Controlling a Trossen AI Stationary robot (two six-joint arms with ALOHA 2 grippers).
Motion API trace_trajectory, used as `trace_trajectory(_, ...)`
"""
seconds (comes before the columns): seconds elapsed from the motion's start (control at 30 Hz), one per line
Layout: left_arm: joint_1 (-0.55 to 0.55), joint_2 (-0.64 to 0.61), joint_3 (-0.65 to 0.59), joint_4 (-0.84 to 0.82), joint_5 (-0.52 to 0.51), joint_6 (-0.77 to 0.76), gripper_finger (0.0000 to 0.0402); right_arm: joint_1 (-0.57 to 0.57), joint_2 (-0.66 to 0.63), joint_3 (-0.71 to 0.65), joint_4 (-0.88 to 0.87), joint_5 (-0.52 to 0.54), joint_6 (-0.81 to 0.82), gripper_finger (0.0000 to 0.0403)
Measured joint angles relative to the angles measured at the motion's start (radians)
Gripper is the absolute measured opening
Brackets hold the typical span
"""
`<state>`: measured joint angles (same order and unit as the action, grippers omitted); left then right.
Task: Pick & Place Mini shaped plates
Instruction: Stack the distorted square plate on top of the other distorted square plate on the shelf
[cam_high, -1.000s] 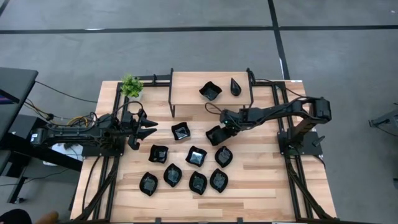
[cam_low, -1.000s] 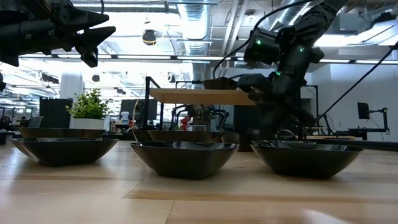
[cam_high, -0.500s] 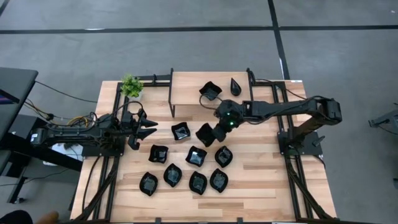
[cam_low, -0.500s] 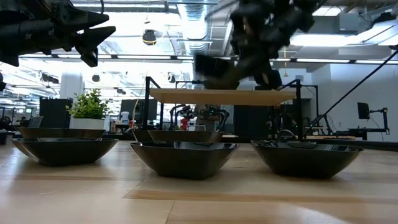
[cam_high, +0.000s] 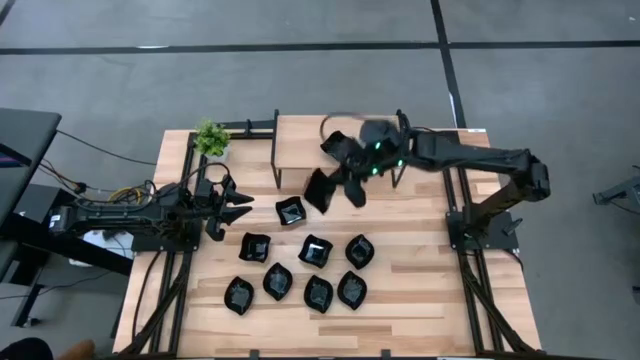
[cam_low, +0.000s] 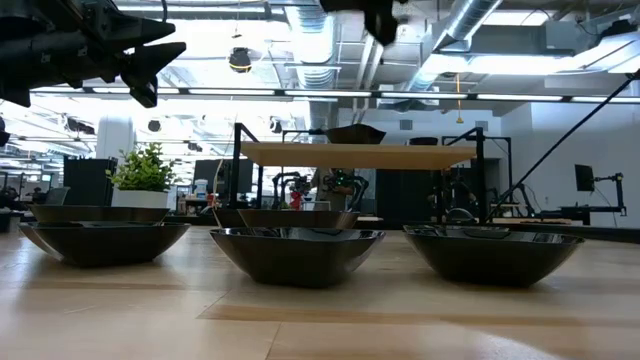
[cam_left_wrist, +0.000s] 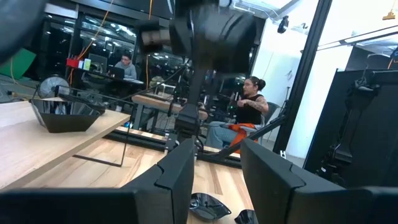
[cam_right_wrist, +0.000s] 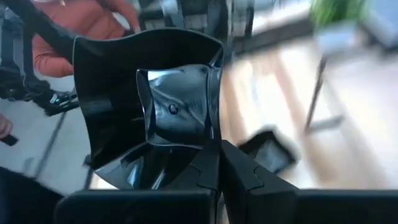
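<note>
Lifted since a second ago, the held plate (cam_high: 318, 189) now hangs tilted in the air at the front edge of the shelf (cam_high: 300, 140), where earlier it was low over the table among the other plates. The right gripper (cam_high: 343, 183) is clamped on its rim, fingers fully closed on the thin wall; the right wrist view shows the wavy-edged square dish (cam_right_wrist: 158, 112) standing on edge just beyond the fingers (cam_right_wrist: 208, 174). The right arm has swung back toward the shelf and is blurred with motion.

On the shelf, one square plate (cam_high: 338, 147) sits right beside the gripper; the arm now hides the spot where a teardrop plate showed a second ago.

In front of the shelf, eight plates rest on the table (cam_high: 440, 300): one (cam_high: 291, 211) nearest the shelf, a row of three (cam_high: 315, 250) beyond it, and a row of four (cam_high: 318, 293) farthest from the shelf. None of these has shifted.

The left gripper (cam_high: 238, 207) hovers off the shelf's left end, above the table, fingers partly open and holding nothing, unchanged. A plant (cam_high: 211, 137) stands at the table corner left of the shelf.

From the low view, three dishes (cam_low: 297, 252) fill the foreground, with the shelf (cam_low: 355, 155) behind them.

Two seated people (cam_left_wrist: 249, 112) show in the room beyond.
</note>
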<state>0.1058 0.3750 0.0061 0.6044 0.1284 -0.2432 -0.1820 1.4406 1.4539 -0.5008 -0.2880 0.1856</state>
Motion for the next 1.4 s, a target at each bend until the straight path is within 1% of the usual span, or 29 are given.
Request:
trace_trajectory(0.07,0.0,0.0,0.0,0.0,0.0,0.0,0.0132,-0.029,0.0,0.059,-0.001,0.001,-0.048,0.0)
trace_trajectory(0.13,0.0,0.0,0.0,0.0,0.0,0.0,0.0132,-0.066,0.0,0.114,-0.026,0.016,-0.061,0.0)
trace_trajectory(0.23,0.0,0.0,0.0,0.0,0.0,0.0,0.0132,-0.129,0.0,0.192,-0.111,0.075,-0.037,0.0)
trace_trajectory(0.33,0.0,0.0,0.0,0.0,0.0,0.0,0.0132,-0.205,0.002,0.257,-0.234,0.096,0.009,0.0)
trace_trajectory(0.47,0.0,0.0,0.0,0.0,0.0,0.0,0.0132,-0.3,0.024,0.342,-0.387,0.094,0.112,0.0)
trace_trajectory(0.6,0.0,0.0,0.0,0.0,0.0,0.0,0.0132,-0.365,0.072,0.433,-0.518,0.061,0.12,0.0)
trace_trajectory(0.77,0.0,0.0,0.0,0.0,0.0,0.0,0.0132,-0.408,0.193,0.586,-0.675,-0.002,0.042,0.0)
trace_trajectory(1.0,0.0,0.0,0.0,0.0,0.0,0.0,0.0132,-0.455,0.438,0.879,-1.003,-0.005,-0.104,0.0)
trace_trajectory(1.03,0.0,0.0,0.0,-0.001,0.0,0.0,0.0132,-0.459,0.466,0.904,-1.029,-0.012,-0.121,0.0)
trace_trajectory(1.17,0.0,0.0,0.0,-0.001,0.0,0.0,0.0132,-0.487,0.501,0.863,-1.034,-0.11,-0.147,0.0)
trace_trajectory(1.4,0.0,0.0,0.0,-0.001,0.0,0.003,0.0132,-0.496,0.56,0.864,-1.032,-0.118,-0.188,0.0)
